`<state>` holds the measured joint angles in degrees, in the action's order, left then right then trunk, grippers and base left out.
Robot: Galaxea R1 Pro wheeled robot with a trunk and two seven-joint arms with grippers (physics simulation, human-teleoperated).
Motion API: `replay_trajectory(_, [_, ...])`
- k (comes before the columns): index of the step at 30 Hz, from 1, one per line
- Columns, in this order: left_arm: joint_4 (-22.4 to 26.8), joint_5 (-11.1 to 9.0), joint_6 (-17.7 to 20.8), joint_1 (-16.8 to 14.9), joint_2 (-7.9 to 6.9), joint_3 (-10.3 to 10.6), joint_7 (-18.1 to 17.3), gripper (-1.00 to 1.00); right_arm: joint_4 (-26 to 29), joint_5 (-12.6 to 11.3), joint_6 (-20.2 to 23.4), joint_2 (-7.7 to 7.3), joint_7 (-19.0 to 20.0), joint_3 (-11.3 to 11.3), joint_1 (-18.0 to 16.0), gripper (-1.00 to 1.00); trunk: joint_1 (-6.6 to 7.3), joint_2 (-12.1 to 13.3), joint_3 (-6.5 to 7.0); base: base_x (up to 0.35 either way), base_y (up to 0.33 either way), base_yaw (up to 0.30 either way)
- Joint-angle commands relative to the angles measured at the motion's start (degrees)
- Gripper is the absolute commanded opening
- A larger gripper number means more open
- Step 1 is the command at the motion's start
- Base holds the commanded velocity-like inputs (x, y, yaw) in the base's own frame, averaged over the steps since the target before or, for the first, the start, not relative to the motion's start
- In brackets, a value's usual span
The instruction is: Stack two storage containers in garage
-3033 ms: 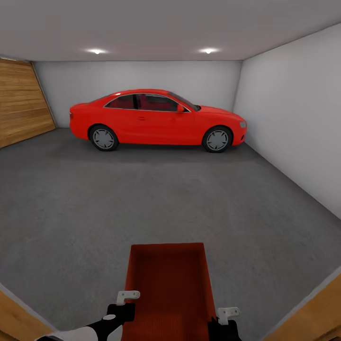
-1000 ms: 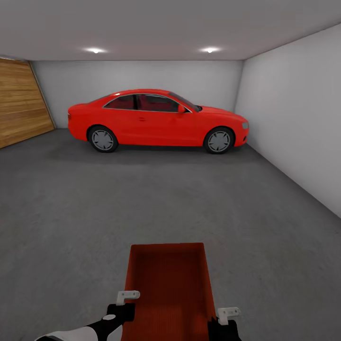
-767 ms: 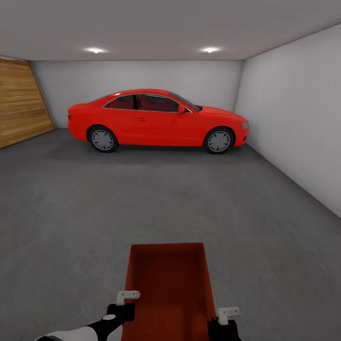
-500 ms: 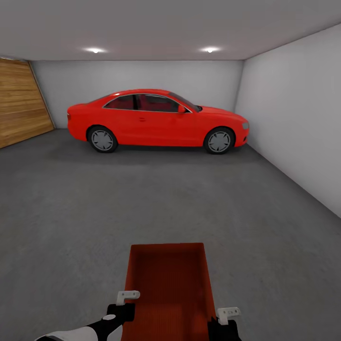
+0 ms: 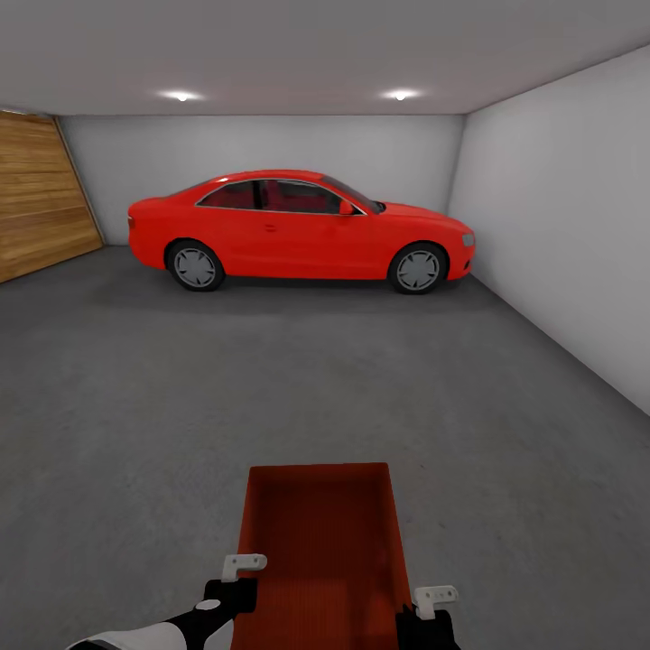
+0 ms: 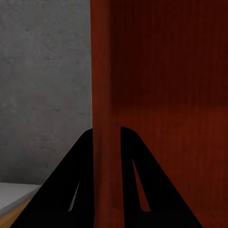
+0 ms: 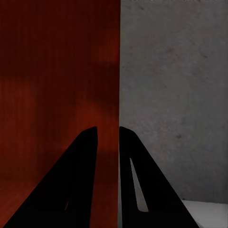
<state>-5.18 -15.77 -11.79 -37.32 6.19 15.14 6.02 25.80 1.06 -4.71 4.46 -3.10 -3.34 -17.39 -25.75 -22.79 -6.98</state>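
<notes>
View crept deeper into garage; bin [image 5: 318,551] unmoved between grippers. Left gripper [image 6: 108,137] and right gripper [image 7: 108,135] clamp side walls. Lower level, release together.

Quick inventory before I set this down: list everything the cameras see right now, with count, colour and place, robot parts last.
Orange-red rectangular plastic storage container: one, open-topped, ribbed bottom, held low in front of the robot between both arms.
Red two-door car: one, parked side-on against the far white wall.
Wooden plank door: one, light brown, on the left wall.
Ceiling spotlights: two, white, lit above the car.
Dark grey concrete floor: one, stretching from the container to the car.
White walls: far side and right side.
Left pincer: one, black fingers, shut on the container's left wall.
Right pincer: one, black fingers, shut on the container's right wall.
</notes>
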Motion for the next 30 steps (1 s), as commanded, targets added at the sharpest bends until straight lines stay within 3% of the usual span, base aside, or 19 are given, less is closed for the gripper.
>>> replay_trajectory(1, [1.84,1.01,-0.25,-0.12,1.99,-1.34,-0.04,-1.00,-0.18,-0.18,-0.13,0.02,-0.23,-0.09,-0.02,-1.00,-0.03,-0.12,-0.12,0.000,0.000,0.000])
replay_trajectory(25, [1.84,1.01,-0.25,-0.12,1.95,-1.34,-0.04,-1.00,-0.18,-0.18,-0.13,0.01,-0.24,-0.09,-0.02,-1.00,-0.03,-0.12,-0.12,0.001,0.024,0.000])
replay_trajectory(30, [1.84,1.01,-0.33,-0.12,2.03,-1.27,-0.04,-1.00,-0.19,-0.18,-0.13,0.02,-0.24,-0.09,-0.02,-1.00,-0.03,-0.12,-0.12,0.181,0.040,0.000])
